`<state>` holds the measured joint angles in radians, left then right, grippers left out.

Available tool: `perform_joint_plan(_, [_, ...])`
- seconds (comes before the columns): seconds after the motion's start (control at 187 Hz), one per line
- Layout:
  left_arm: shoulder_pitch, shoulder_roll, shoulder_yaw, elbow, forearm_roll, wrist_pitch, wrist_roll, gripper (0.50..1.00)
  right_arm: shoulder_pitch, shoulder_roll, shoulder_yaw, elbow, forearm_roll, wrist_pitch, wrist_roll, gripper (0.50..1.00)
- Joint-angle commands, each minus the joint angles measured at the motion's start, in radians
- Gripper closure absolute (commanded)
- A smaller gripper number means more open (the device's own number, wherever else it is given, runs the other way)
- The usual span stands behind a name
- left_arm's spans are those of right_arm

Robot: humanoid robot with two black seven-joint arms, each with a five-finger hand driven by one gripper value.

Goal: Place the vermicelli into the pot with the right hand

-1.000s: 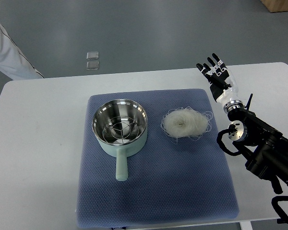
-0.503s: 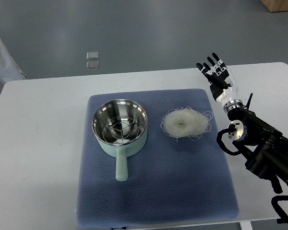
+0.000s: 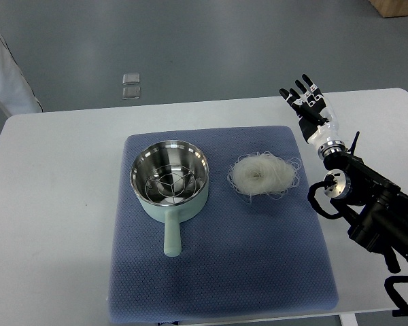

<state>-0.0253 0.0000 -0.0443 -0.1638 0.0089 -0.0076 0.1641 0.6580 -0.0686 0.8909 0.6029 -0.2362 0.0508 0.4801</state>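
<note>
The right hand is hovering over the far right corner of the blue mat, its fingers spread and holding nothing; the vermicelli is lying as a loose white nest on the mat, nearer me and to the left of that hand, well apart from it; the pot is sitting just left of the noodles, its handle pointing toward the near edge; a person's pale sleeve is showing at the far left, beyond the white table.
</note>
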Motion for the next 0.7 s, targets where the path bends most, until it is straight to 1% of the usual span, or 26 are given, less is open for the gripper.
perform_joint_plan(0.0, [-0.002, 0.000, 0.003, 0.001, 0.000, 0.000, 0.000, 0.500, 0.000, 0.000, 0.000, 0.000, 0.000, 0.000, 0.000, 0.572])
perform_joint_plan(0.257, [-0.002, 0.000, 0.001, 0.000, 0.000, 0.000, 0.000, 0.500, 0.000, -0.007, 0.002, 0.009, 0.000, 0.006, 0.000, 0.572])
perform_joint_plan(0.38, [-0.002, 0.000, 0.001, 0.000, 0.000, 0.000, 0.000, 0.500, 0.038, -0.040, -0.017, 0.012, -0.026, 0.003, -0.002, 0.572])
perform_joint_plan(0.497, [-0.002, 0.000, 0.001, 0.000, 0.000, 0.000, 0.000, 0.500, 0.060, -0.074, -0.024, 0.021, -0.147, 0.000, -0.003, 0.572])
perform_joint_plan(0.695, [-0.002, 0.000, 0.000, 0.000, 0.000, 0.000, 0.000, 0.500, 0.089, -0.189, -0.067, 0.080, -0.429, 0.015, -0.003, 0.572])
